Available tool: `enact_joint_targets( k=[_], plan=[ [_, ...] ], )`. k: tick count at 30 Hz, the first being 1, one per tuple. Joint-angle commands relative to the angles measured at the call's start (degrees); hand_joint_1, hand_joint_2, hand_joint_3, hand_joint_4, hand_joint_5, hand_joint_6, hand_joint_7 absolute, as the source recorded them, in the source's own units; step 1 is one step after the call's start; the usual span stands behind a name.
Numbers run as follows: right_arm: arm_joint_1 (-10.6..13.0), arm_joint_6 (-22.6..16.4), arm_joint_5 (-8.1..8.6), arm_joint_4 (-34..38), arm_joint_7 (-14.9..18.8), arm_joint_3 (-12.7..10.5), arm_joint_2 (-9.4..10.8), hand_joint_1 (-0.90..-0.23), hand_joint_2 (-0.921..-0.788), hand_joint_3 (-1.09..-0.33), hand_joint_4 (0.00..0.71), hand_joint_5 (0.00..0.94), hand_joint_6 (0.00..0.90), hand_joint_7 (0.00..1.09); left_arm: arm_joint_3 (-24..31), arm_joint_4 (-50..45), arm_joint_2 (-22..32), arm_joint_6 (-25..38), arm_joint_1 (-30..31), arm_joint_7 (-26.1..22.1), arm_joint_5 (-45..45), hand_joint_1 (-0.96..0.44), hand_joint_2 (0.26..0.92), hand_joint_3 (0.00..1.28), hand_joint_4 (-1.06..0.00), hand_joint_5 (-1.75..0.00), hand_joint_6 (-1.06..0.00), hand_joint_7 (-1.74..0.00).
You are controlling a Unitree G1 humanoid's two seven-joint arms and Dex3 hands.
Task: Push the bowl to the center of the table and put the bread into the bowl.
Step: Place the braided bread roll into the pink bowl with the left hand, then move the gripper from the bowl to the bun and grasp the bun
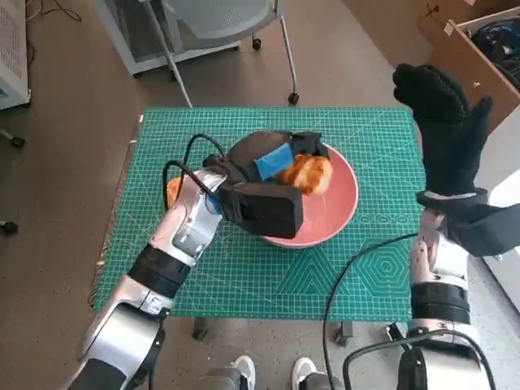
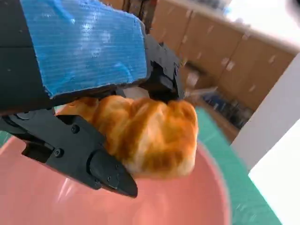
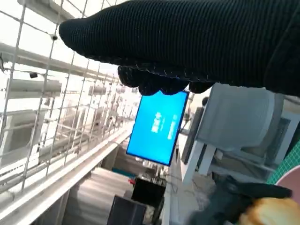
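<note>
Left robot hand point(image 1: 272, 166), blue tape across its back, over the bowl point(image 1: 341, 213) and grasping the bread point(image 1: 307, 173). In the left wrist view, black fingers point(image 2: 75, 150) clamped on both sides of the golden bread point(image 2: 150, 136), pink bowl floor point(image 2: 178, 201) directly beneath. Whether the bread touches that floor or hangs just above it: cannot tell. Just left of the forearm, a small orange thing point(image 1: 172, 189) half hidden on the green mat point(image 1: 382, 276); too little showing to name it.

Further right, the pink bowl on the mat covering the surface, roughly at the middle, perhaps slightly toward the far side. Push step judged done, or very nearly so.

At the far right, right robot hand point(image 1: 447, 134) in its knitted glove, raised beside the right edge of the surface, well apart from the bowl, fingers extended, nothing held. Right wrist view dominated by the dark glove point(image 3: 197, 42), a blue screen point(image 3: 157, 129) in the room beyond, and a corner of the bread point(image 3: 269, 213) at the picture's edge.

Left to do, by the look of things: letting go of the bread so that it rests in the bowl, then lifting the left robot hand clear. Main risk judged: bread sticking to the fingers on release, or the bowl nudged off centre during withdrawal.
</note>
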Motion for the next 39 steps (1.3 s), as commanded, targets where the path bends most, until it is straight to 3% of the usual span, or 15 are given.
enact_joint_targets(
  k=[1,8,19,27,39],
  plan=[
    [2.0,1.8,-1.1,-0.7,-1.1,0.4,-0.2,-0.682,-0.921,-0.81,0.187,0.002,0.111,0.34,0.3,-0.8,0.7,0.5,-0.1,-2.4,-1.4,-0.32,0.874,0.02,-0.03,-0.04,-0.02,-0.41],
    [1.8,1.6,-1.97,-0.2,-2.1,0.6,0.0,-0.666,-0.921,-0.812,0.174,0.0,0.101,0.36,0.0,-2.8,2.1,0.3,0.9,-3.2,-1.3,-0.55,0.881,0.01,0.0,0.0,0.0,-0.3],
    [1.3,1.5,-2.47,0.4,-2.3,1.0,0.3,-0.64,-0.921,-0.82,0.172,0.0,0.082,0.37,1.6,-6.3,5.1,-0.5,2.6,-3.3,-2.4,-0.68,0.909,0.02,0.0,0.0,0.0,-0.24],
    [1.1,1.6,-1.7,0.6,-1.5,1.2,0.4,-0.64,-0.921,-0.821,0.171,0.0,0.073,0.38,6.0,-14.8,10.5,-0.6,6.3,-4.6,-4.3,-0.65,0.899,0.01,0.0,0.0,-0.01,-0.24],
    [1.0,2.0,-0.75,0.5,-0.3,1.1,0.2,-0.638,-0.921,-0.822,0.171,0.0,0.068,0.4,12.9,-22.2,19.0,1.1,10.6,-6.2,-6.5,-0.49,0.83,0.0,0.0,0.0,-0.09,-0.15]
  ],
)
